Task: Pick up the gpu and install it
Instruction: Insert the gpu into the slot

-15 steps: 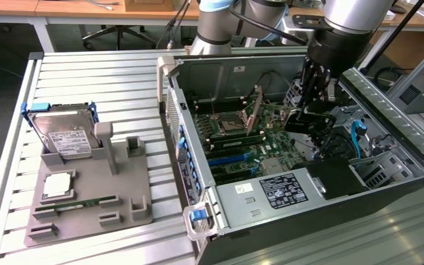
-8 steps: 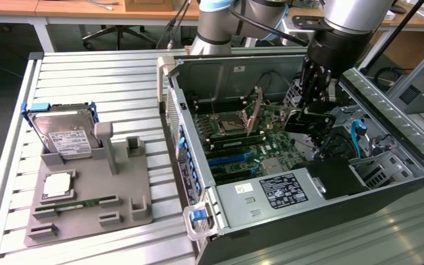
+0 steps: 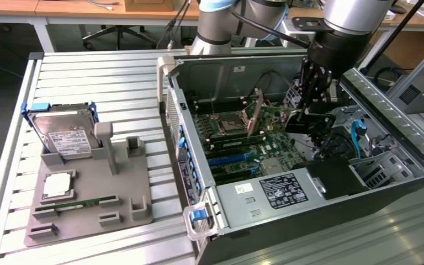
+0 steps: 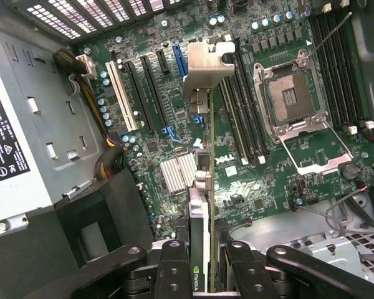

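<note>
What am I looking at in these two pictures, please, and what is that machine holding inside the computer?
The machine is a robot arm ending in jaws that grip things. One picture comes from a camera standing off the arm, seeing the whole scene; the other from a camera on the arm's wrist, looking past the jaws. On the slatted metal table lies an open computer case, its green motherboard exposed. To the exterior view's left sits a grey holder with a hard drive and a slim memory stick. The jaws are shut on the gpu, a graphics card seen thin edge-on with its silver bracket at the far end, held over the motherboard.
</note>
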### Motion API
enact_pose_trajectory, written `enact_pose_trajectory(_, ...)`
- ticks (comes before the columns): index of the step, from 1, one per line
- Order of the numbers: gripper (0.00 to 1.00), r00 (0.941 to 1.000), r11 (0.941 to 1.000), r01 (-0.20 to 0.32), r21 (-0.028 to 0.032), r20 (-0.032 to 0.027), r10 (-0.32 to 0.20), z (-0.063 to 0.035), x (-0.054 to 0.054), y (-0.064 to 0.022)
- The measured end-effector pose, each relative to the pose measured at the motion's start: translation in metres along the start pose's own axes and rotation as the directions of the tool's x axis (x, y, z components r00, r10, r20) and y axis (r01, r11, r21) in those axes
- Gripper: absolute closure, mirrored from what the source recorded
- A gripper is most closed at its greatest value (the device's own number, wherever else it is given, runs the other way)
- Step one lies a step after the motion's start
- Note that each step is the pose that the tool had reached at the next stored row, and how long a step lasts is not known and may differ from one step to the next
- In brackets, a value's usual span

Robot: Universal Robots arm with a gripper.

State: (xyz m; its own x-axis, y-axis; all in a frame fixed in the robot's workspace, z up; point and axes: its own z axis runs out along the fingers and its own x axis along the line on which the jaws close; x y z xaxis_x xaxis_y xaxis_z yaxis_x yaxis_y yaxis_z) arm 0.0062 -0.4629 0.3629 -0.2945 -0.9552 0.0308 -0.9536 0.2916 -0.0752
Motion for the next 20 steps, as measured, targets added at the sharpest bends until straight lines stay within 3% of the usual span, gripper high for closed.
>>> enact_pose_trajectory(20, 0.73, 0.997, 0.9969, 0.078, 0.0058, -0.0061, -0.078, 0.0016, -0.0001, 0.0001)
